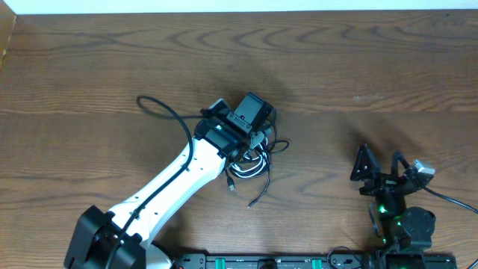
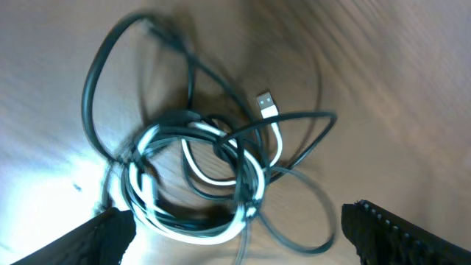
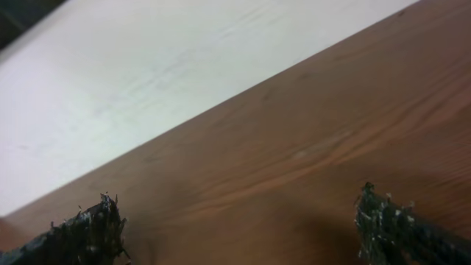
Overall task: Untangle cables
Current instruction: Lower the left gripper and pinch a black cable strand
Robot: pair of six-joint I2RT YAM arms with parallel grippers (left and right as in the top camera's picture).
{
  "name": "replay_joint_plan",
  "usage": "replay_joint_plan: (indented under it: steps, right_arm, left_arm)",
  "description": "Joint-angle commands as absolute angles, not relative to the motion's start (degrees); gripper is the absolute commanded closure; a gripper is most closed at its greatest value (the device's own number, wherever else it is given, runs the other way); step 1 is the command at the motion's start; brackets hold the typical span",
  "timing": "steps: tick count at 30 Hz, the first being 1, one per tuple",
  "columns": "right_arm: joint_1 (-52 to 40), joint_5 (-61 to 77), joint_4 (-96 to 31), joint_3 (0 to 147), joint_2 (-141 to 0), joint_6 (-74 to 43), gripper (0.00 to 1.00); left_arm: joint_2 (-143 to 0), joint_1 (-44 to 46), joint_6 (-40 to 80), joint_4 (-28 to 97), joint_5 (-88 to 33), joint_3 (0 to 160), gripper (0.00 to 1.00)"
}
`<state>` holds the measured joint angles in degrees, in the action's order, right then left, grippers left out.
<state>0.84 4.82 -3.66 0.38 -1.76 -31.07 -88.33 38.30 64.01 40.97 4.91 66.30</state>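
Note:
The cables (image 1: 252, 161) lie in one tangled heap at the middle of the wooden table, with loose ends trailing toward the front. In the left wrist view the tangle (image 2: 199, 184) is a white cord coiled together with dark cords, and a silver USB plug (image 2: 266, 103) sticks up out of it. A wide dark loop (image 2: 99, 81) spreads out to the left. My left gripper (image 2: 235, 215) hangs just over the heap, open, with its fingers spread to either side and nothing between them. My right gripper (image 1: 381, 168) rests at the front right, open and empty, far from the cables.
A thicker black cable (image 1: 160, 108) fixed to the left arm arcs over the table to the left of the heap. The table's far edge (image 1: 239, 13) runs along the top. The right wrist view shows bare wood (image 3: 309, 147) and a pale surface past the edge.

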Motion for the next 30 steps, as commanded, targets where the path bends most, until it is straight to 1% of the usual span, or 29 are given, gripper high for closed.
replay_joint_plan:
  steps: [1, 3, 5, 7, 10, 13, 17, 23, 27, 28, 30]
  right_arm:
    - [1.08, 11.70, -3.42, 0.30, -1.96, -35.75, 0.01]
    - [1.08, 13.61, -3.33, 0.30, -1.98, -37.52, 0.01]
    - [1.08, 14.79, -3.18, 0.30, -2.13, -38.96, 0.01]
    - [1.08, 15.25, -3.16, 0.30, -2.17, -39.20, 0.01]
    - [1.08, 18.02, -2.76, 0.30, -2.17, -39.20, 0.01]
    - [1.08, 20.27, -2.70, 0.30, -2.17, -39.20, 0.01]
    - [1.08, 20.32, -2.68, 0.30, -2.17, -39.16, 0.01]
    - [1.08, 20.34, -2.74, 0.30, -2.17, -39.16, 0.01]
    - [1.08, 20.36, -2.74, 0.30, -2.22, -39.16, 0.01]
    - [1.08, 20.38, -2.74, 0.30, -2.22, -39.16, 0.01]
    - [1.08, 20.58, -2.74, 0.30, -2.22, -39.16, 0.01]
  left_arm:
    - [-87.00, 37.93, 44.88, 45.56, 9.72, 66.83, 0.05]
    - [-87.11, 37.89, 45.69, 50.22, 13.02, 66.65, 0.05]
    - [-87.13, 37.91, 45.69, 52.86, 13.78, 65.67, 0.05]
    - [-87.13, 37.91, 46.52, 53.08, 13.28, 63.40, 0.05]
    - [-87.13, 37.89, 51.90, 52.03, 13.28, 58.67, 0.05]
    - [-87.13, 37.78, 57.71, 48.07, 11.38, 53.67, 0.05]
    - [-87.18, 37.78, 56.29, 37.85, 7.01, 48.90, 0.05]
    - [-87.18, 37.67, 56.21, 29.56, 7.27, 47.90, 0.06]
    - [-87.20, 37.67, 56.53, 27.53, 12.47, 47.90, 0.06]
    - [-87.22, 37.67, 56.51, 27.53, 13.74, 47.88, 0.11]
    - [-87.24, 37.67, 56.93, 27.53, 16.23, 47.88, 0.24]
